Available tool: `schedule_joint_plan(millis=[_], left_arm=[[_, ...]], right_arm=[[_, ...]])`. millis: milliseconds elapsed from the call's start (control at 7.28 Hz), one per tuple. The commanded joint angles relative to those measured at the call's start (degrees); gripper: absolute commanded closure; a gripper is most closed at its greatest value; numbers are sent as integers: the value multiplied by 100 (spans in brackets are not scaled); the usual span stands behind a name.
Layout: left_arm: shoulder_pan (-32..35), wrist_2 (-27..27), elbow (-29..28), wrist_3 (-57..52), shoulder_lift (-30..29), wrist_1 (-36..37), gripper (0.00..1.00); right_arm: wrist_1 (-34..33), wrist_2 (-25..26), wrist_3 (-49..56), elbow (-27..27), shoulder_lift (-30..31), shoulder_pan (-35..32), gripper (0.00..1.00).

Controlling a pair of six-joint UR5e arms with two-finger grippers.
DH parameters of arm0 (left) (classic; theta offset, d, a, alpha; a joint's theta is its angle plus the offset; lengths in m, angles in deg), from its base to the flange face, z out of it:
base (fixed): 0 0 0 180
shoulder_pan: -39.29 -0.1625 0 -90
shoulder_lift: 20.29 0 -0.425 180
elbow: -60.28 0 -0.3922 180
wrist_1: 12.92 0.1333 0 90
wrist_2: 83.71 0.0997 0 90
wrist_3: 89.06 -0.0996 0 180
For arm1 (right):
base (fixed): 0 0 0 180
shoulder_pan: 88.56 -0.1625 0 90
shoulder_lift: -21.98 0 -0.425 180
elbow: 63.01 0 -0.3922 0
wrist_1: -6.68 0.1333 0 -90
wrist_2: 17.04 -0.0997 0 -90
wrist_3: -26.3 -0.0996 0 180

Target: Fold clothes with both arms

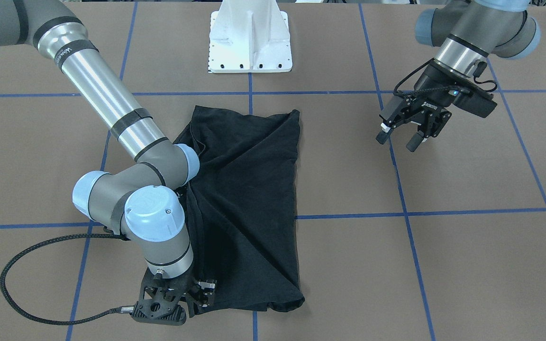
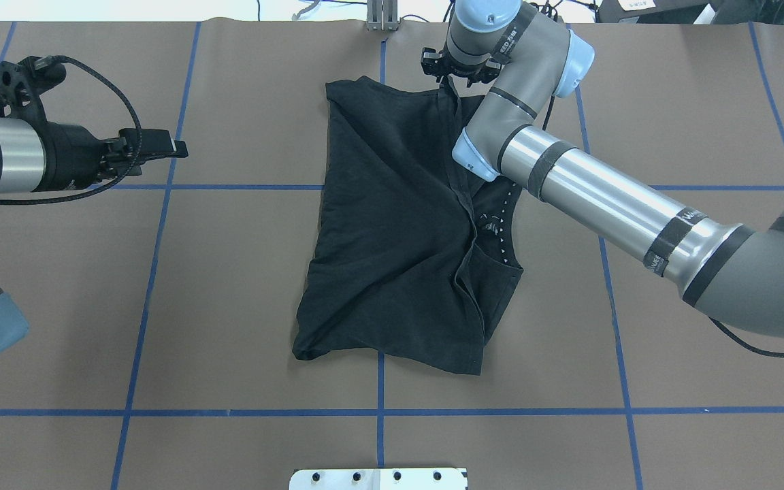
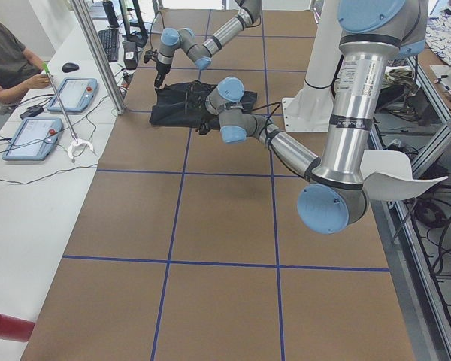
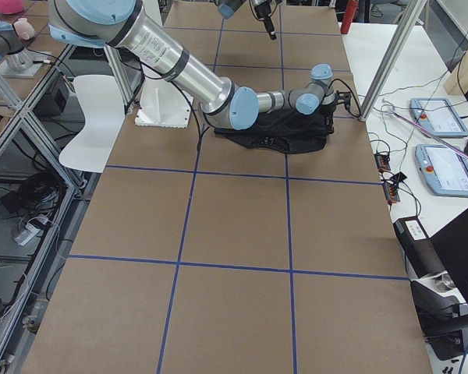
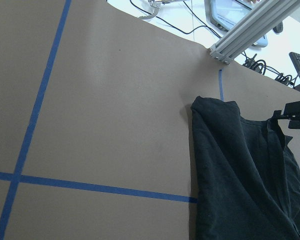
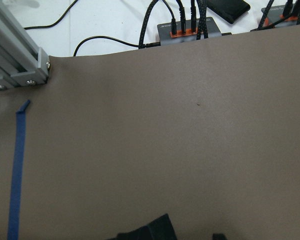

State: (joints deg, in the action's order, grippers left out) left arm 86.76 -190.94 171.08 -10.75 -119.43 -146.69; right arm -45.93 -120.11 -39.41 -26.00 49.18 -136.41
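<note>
Black T-shirt [image 2: 392, 224] on brown table [image 2: 229, 306]

— The T-shirt [image 2: 392, 231] shows plain black (only a few small white marks [image 2: 497, 228] by one edge); the table [image 2: 229, 292] is brown, gridded with blue tape lines [image 2: 229, 412].
— The left arm [image 2: 4, 160] and right arm [image 2: 603, 197] are grey and silver, capped light blue; the left gripper [image 1: 397, 141] and right gripper [image 2: 448, 78] are black; the pedestal [image 1: 249, 42] is white.
</note>
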Motion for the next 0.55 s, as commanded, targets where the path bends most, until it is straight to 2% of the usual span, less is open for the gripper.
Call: schedule_joint_plan(millis=[0,412], left_arm=[[0,0,3,0,0,0,1],[0,0,3,0,26,0,1]], right_arm=[[-4,-2,23,0,23,21,60],[5,-98,67,0,31,21,100]])
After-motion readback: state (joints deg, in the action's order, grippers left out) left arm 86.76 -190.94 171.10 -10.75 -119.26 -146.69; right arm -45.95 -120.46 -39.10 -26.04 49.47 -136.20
